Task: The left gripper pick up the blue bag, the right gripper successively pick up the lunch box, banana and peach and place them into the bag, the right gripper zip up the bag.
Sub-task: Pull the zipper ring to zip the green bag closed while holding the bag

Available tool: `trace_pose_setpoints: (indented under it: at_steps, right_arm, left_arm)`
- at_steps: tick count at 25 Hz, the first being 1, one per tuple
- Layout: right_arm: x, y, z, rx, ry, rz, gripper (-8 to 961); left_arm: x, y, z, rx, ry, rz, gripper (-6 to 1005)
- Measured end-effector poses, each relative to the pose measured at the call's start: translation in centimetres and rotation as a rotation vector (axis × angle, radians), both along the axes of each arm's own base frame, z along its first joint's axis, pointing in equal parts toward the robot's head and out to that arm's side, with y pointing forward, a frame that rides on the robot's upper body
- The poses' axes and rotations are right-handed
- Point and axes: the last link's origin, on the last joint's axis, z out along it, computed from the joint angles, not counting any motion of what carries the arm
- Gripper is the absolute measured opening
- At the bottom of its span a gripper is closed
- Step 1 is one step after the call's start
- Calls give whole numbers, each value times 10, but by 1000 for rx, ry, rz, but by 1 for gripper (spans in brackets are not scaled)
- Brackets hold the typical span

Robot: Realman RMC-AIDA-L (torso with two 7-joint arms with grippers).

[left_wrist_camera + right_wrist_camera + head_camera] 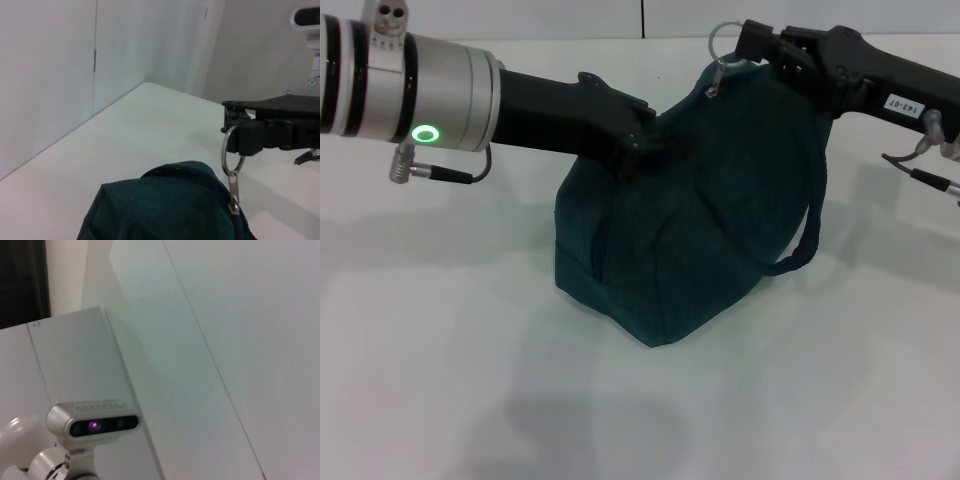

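While the blue bag (690, 230) stands on the white table (440, 380), both arms reach to its top from opposite sides. The left gripper (642, 143) comes in from the left side of the head view, and its black fingers press into the fabric at the upper edge of the bag. The fingers are still closing on the cloth, so the bag is not yet held there; how wide the gap between them is I cannot tell, because the cloth hides the tips.

The right gripper (757, 45) comes in from the right side and is at the highest point of the bag. Its fingers are closed together on the metal ring pull (722, 40) of the zipper. In the left wrist view the same right gripper (239, 137) shows farther off, with the ring pull (231, 150) passing around its black fingertip and the small zipper tab (234, 195) hanging down from the ring to the fabric of the bag (165, 205).

One loop handle (810, 215) hangs loose down the right side of the bag. The top of the bag looks drawn together, and nothing of the inside can be seen. The right wrist view shows only a white wall and a camera unit (92, 424), not the bag.
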Motion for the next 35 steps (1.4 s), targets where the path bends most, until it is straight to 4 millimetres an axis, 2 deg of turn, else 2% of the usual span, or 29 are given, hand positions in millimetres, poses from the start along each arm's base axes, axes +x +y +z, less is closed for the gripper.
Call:
trace_pose_setpoints:
  at_steps: [14, 35]
  right_arm:
    - [19, -5, 6, 21, 48, -82, 0]
    - [52, -16, 18, 79, 82, -197, 1]
  left_arm:
    - [0, 0, 2, 4, -19, 0, 102]
    - [4, -2, 5, -3, -44, -9, 87]
